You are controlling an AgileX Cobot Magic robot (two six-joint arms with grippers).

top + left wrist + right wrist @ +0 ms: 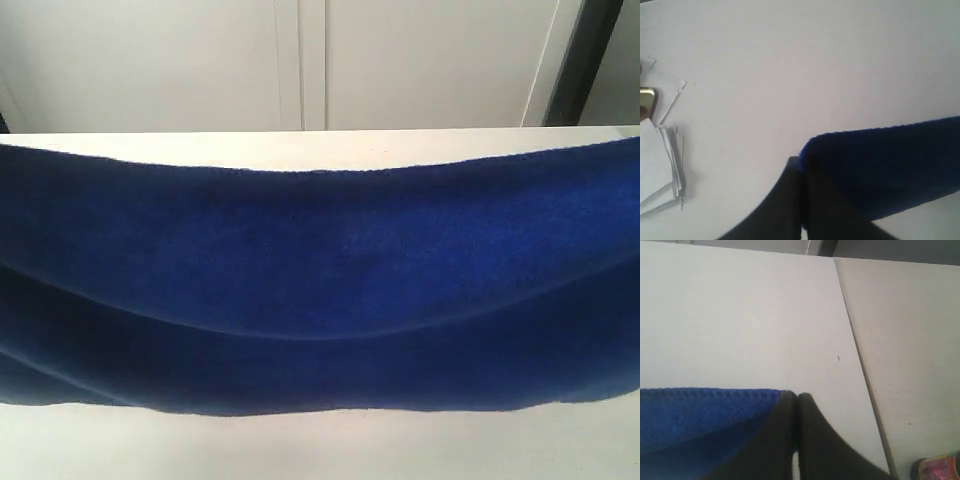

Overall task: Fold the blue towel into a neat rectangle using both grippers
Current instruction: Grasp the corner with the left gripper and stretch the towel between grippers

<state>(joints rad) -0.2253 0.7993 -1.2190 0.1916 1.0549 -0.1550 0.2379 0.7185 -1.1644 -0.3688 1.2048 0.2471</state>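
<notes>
So the blue towel (pixel 320 280) is strung out sideways across pretty much the whole exterior view, running off both sides of the picture. Its top edge dips in the middle, and a long soft crease curves across it lower down. The two ends sit higher than the middle. Can't tell if the bottom edge touches the counter (pixel 320 450) or just hangs over it.

In the left wrist view, one rounded corner of the cloth sits right at the tips of the left jaws. They're pressed together and pinching that corner, with the rest of the cloth trailing off to one side. It's the same deal in the right wrist view. The stitched hem runs straight into the tips of the right jaws, which are squeezed tight on it, and the cloth hangs away from there.

Further out, there's a stack of white paper (pixel 657 170) with a small gold-ish thing (pixel 646 100) beside it, well apart from the left corner. On the right, a seam (pixel 855 340) splits the counter, and something pink and shiny (pixel 940 467) peeks in at the edge, too blurry to name. White cupboard doors (pixel 420 60) are behind it all.
</notes>
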